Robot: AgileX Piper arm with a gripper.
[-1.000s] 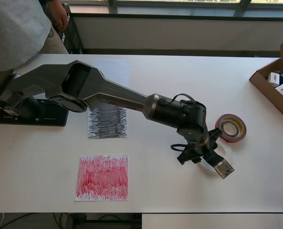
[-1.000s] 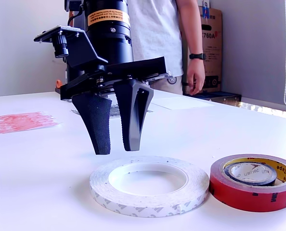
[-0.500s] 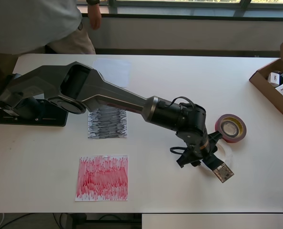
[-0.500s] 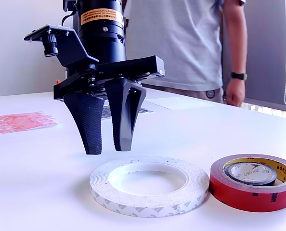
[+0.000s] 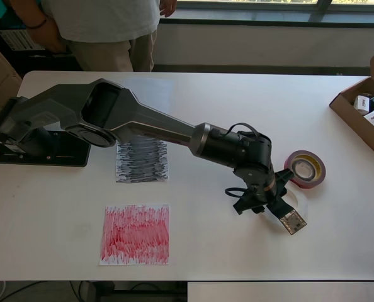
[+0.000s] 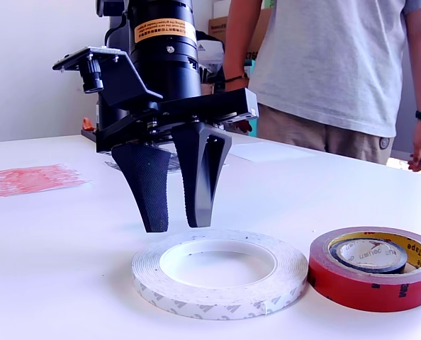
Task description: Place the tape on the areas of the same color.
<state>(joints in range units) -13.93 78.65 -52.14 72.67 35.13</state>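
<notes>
Claw: your gripper (image 6: 176, 228) is hanging slightly parted, gripping nothing, over the white ring's (image 6: 220, 273) far rim.
Rolls: the red-brown roll (image 6: 372, 270), ringing the black roll (image 6: 370, 254), is sitting just beside that ring.

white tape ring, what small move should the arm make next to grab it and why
Probably a short descent. In the exterior view the gripper hangs open over the far rim of the white tape ring, its fingers apparently just clear of it and holding nothing. Lowering so the fingers straddle that rim, one inside the hole and one outside, would likely allow a closing pinch.
</notes>
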